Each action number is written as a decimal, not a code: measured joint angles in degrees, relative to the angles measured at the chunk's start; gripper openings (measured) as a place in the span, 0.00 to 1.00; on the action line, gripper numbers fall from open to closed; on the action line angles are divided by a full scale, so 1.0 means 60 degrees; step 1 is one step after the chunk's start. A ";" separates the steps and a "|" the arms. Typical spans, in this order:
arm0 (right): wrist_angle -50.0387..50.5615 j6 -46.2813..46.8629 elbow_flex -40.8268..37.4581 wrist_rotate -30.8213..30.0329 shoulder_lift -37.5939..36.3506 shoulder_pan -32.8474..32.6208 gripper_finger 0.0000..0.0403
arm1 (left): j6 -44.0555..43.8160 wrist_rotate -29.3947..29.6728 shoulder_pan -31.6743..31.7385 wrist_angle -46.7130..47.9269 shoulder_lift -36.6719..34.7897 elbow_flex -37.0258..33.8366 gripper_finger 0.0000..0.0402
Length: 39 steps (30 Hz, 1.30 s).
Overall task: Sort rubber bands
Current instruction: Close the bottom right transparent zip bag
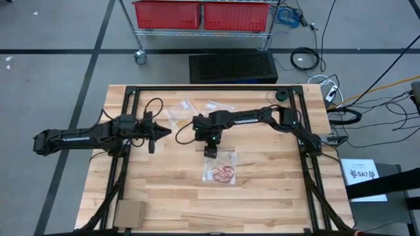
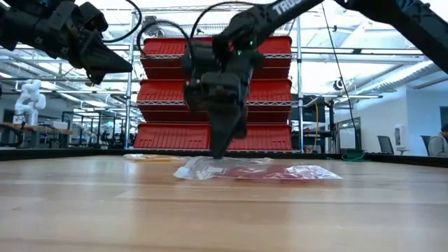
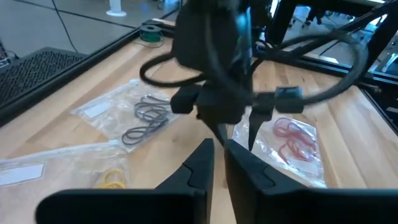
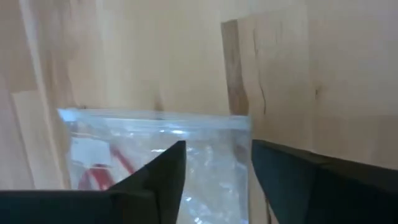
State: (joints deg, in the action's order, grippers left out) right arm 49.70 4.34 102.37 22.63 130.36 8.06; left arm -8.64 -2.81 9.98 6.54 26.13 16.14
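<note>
Three clear bags (image 3: 124,115) lie on the worktop (image 1: 262,203), toward its middle. One holds red rubber bands (image 3: 293,138), one dark bands (image 3: 147,121), one yellow bands (image 3: 113,179). The right claw (image 4: 217,168), spread, hovers over the red bag's edge. The left claw (image 3: 217,158) hangs raised nearby, fingers slightly parted.

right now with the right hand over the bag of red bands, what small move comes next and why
Probably lower the right hand slightly onto the clear bag. Its fingers stand open, straddling the bag's top edge, with the red rubber bands inside. The left hand waits raised, off to the side.
</note>
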 joint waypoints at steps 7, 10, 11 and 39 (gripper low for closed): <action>-0.0215 -0.0366 0.0025 0.0252 0.0251 0.0107 0.43 | 0.0004 0.0000 0.0000 -0.0010 0.0000 0.0000 0.17; -0.0410 -0.0397 0.0018 0.0196 0.0260 -0.0006 0.35 | 0.0004 0.0000 0.0000 -0.0002 0.0000 0.0000 0.17; -0.0482 -0.0410 0.0018 0.0155 0.0267 -0.0059 0.31 | 0.0009 0.0000 0.0000 0.0004 0.0000 0.0000 0.17; -0.0157 0.0975 0.0058 -0.4712 -0.4058 -0.0801 0.00 | 0.1226 -0.0245 0.0011 -0.2607 -0.0001 -0.0004 0.18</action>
State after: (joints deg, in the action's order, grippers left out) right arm 48.76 10.19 102.72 -5.64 106.01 3.25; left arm -1.29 -4.28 10.04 -9.10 26.12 16.12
